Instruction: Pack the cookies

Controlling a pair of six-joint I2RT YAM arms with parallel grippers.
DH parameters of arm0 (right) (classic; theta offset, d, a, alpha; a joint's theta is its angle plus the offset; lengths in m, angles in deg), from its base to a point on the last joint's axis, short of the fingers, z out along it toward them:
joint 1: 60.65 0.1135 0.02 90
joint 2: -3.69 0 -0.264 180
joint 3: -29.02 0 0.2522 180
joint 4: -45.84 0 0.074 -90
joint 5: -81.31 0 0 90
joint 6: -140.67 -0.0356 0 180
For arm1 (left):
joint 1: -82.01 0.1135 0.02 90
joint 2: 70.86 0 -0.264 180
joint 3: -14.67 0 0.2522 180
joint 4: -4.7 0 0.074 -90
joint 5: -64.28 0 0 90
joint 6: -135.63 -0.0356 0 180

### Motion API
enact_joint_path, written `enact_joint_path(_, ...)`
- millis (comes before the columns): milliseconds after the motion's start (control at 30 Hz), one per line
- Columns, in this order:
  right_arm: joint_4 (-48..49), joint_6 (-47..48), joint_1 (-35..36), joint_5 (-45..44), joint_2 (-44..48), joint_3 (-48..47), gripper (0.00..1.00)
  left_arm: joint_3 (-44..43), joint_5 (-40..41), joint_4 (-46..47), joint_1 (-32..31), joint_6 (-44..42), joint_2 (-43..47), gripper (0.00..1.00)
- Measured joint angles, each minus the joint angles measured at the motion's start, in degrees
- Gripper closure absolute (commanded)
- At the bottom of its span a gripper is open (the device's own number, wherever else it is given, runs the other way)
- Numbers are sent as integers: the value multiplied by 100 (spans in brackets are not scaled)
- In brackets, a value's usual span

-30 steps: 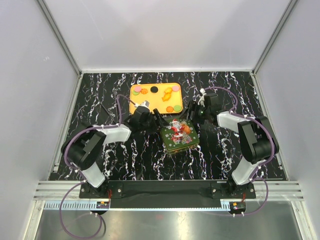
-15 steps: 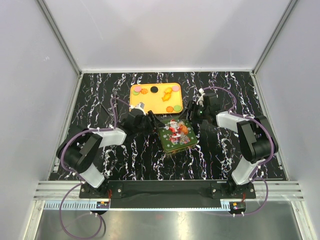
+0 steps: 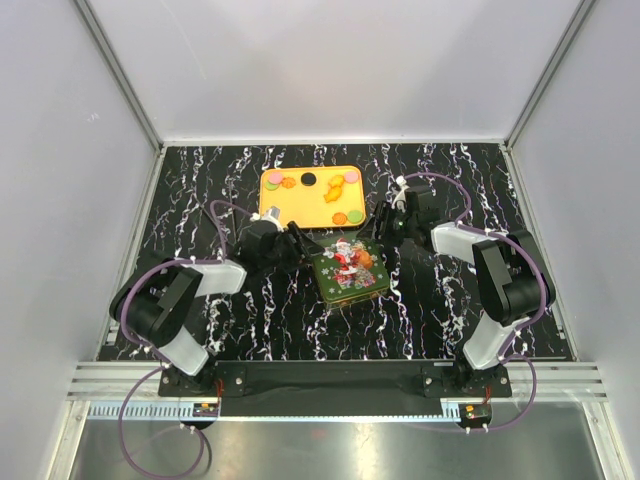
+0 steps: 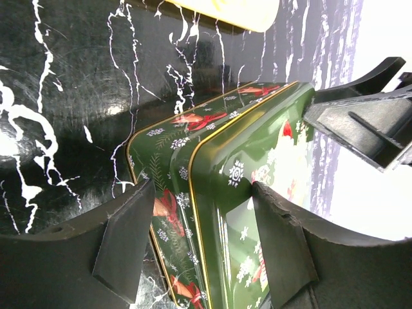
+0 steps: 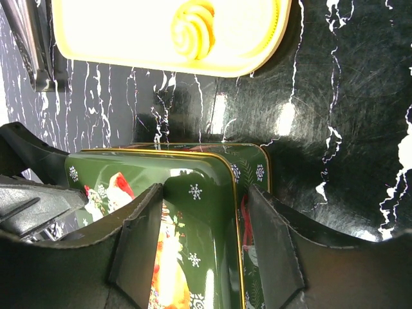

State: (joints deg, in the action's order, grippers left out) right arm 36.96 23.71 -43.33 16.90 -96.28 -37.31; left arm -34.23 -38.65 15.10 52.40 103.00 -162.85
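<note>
The cookies lie on a yellow tray: pink, black and orange discs. An orange swirl cookie shows in the right wrist view. A closed green Christmas tin sits in front of the tray. My left gripper is at the tin's left far corner. Its jaws are open and straddle the lid edge. My right gripper is at the tin's right far corner. Its jaws are also open, one finger over the lid and the other finger beside the tin's wall.
The black marbled table is walled in by white panels at the back and both sides. The tray lies just beyond the tin. The two grippers face each other across the tin, and the left gripper's finger shows in the right wrist view.
The tin has slid a little to the left. My left gripper has drawn back to the left with it, and my right gripper has stayed about where it was.
</note>
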Motion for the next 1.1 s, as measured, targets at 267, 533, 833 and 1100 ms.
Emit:
enact_joint_path(267, 28, -13, 17, -24, -7, 2, 39, 302, -229, 820, 164, 380, -190, 61)
enact_joint_path(533, 138, -26, -48, -225, -4, 2, 38, 376, -223, 1707, 260, 750, -531, 85)
enact_joint_path(833, 68, 92, -83, -614, -9, -122, 29, -7, 210, 1655, -35, 866, -835, 92)
enact_joint_path(1100, -153, 267, -57, -973, -44, -310, 19, -356, 831, 1193, -422, 1010, -901, 100)
